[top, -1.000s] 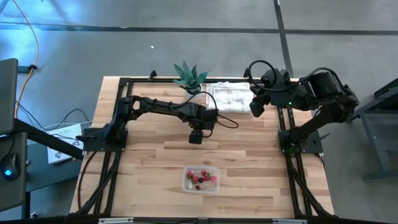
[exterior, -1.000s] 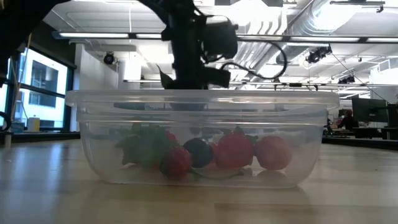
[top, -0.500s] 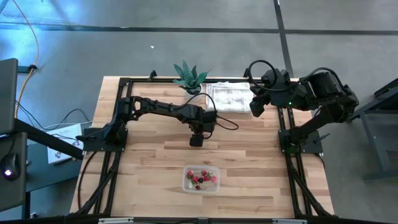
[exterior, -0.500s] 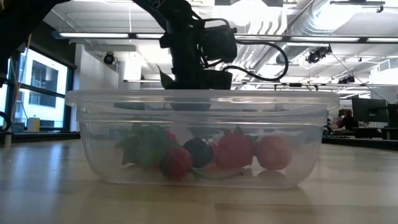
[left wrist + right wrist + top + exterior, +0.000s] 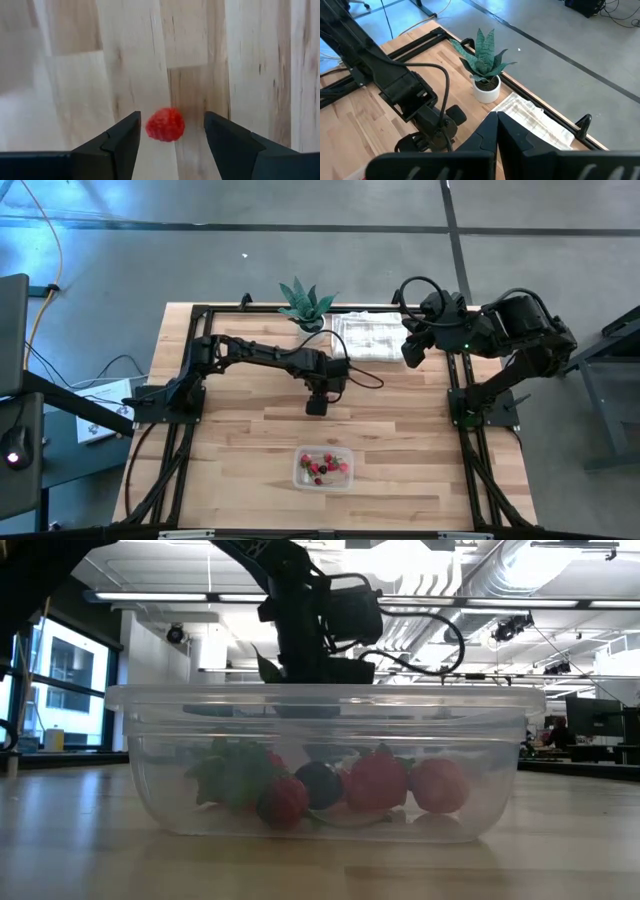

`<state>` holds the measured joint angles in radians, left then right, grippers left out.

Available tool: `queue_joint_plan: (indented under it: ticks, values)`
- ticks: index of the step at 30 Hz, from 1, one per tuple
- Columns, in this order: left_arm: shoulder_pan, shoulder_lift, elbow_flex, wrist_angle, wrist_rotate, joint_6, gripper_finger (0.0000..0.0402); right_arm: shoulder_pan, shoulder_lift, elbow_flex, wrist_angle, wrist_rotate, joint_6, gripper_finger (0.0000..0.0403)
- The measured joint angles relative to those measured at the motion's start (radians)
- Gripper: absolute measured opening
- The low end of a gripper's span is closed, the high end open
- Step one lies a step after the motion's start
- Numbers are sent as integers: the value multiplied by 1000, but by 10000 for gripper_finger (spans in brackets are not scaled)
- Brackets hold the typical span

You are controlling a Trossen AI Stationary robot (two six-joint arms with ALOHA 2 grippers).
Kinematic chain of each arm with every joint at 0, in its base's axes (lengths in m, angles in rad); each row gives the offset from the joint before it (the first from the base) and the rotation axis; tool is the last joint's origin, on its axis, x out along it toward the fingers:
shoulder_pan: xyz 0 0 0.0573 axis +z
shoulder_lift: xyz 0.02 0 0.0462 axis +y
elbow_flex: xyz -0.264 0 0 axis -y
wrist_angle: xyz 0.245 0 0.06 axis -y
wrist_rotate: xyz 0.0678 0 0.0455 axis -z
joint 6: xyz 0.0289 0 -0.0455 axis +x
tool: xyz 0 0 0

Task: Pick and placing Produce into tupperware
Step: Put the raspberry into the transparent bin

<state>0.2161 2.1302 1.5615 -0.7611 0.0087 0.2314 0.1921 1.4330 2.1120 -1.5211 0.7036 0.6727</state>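
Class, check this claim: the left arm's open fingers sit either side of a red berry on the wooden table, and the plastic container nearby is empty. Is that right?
Not quite. The container is not empty: the low view shows several berries inside it. The rest holds: the left wrist view shows the left gripper open around a red berry on the table.

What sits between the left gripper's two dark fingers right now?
A small red roundish berry lies on the wooden table in the gap of the open left gripper, touching neither finger, as the left wrist view shows.
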Motion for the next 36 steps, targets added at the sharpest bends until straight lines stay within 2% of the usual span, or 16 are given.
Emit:
queue_joint_plan:
  ticks: [11,23,27,36]
  values:
    - [0,1,0,7,-29,2,193,0,0,0,0,0,0,0]
    - [1,1,0,-12,-28,0,150,0,0,0,0,0,0,0]
    - [0,1,0,-10,-32,-1,118,0,0,0,0,0,0,0]
    - [0,-6,3,4,-50,0,8,0,0,0,-1,0,0,0]
